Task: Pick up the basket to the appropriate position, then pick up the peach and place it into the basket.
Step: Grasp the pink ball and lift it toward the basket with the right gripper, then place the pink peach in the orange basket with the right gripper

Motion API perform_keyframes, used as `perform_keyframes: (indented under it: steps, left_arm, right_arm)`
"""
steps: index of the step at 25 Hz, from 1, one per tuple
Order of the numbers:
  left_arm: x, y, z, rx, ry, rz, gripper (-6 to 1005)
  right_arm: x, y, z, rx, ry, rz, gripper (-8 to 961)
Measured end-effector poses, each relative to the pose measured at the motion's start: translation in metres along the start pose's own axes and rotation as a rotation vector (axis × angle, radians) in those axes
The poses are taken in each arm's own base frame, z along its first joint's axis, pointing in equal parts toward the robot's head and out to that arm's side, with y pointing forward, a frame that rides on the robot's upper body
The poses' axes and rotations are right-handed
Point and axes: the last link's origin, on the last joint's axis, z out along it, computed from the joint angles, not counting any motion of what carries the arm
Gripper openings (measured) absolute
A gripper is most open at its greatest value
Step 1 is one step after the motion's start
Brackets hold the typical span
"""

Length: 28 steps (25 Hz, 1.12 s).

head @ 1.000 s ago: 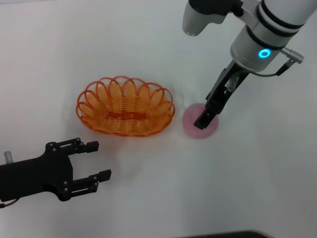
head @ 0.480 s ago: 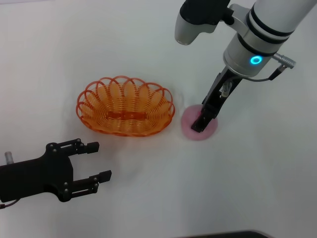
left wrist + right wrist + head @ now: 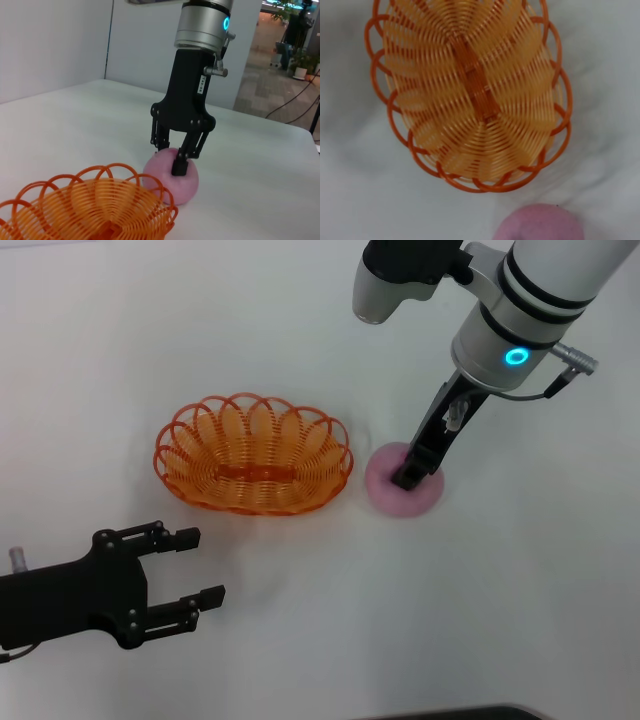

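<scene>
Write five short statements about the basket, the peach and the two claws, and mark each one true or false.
1. The peach lies inside the basket. False: it sits on the table beside the basket, on the robot's right.
2. The right claw is down on the peach, its fingers against the fruit. True.
3. The left claw holds the basket's rim. False: it is open and hangs apart from the basket, nearer the robot.
4. The basket holds nothing. True.
5. The basket lies tipped on its side. False: it stands upright, opening up.
</scene>
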Motion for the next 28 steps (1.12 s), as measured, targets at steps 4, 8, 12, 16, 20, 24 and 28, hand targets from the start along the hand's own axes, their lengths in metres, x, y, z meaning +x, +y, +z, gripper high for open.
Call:
perform_keyframes:
  steps: [4,8,12,16,20,24,28]
  left_arm:
    - [-0.001,0.001,0.000,-0.004,-0.006,-0.003,703]
    - [-0.001,0.001,0.000,-0.004,-0.005,-0.003,703]
    - [-0.001,0.001,-0.001,-0.005,-0.006,-0.004,703]
    - [-0.001,0.001,-0.001,-0.006,-0.006,-0.003,703]
    - [-0.001,0.001,-0.001,-0.006,-0.006,-0.003,703]
    - [-0.001,0.001,-0.001,-0.007,-0.008,-0.003,703]
    - [-0.002,0.001,-0.001,-0.008,-0.011,-0.004,703]
  right_arm:
    - [0.000,0.001,-0.005,-0.012,-0.011,0.001,415]
    - [-0.001,0.001,-0.018,-0.037,-0.046,-0.006,351]
    - [0.000,-0.001,-0.037,-0.080,-0.095,-0.007,293]
    - [-0.001,-0.003,-0.055,-0.098,-0.148,-0.021,249]
    - [-0.009,-0.002,-0.068,-0.098,-0.194,-0.048,220]
    - [-0.019,0.007,-0.073,-0.117,-0.224,-0.091,182]
    - [-0.031,0.017,-0.072,-0.122,-0.224,-0.143,171]
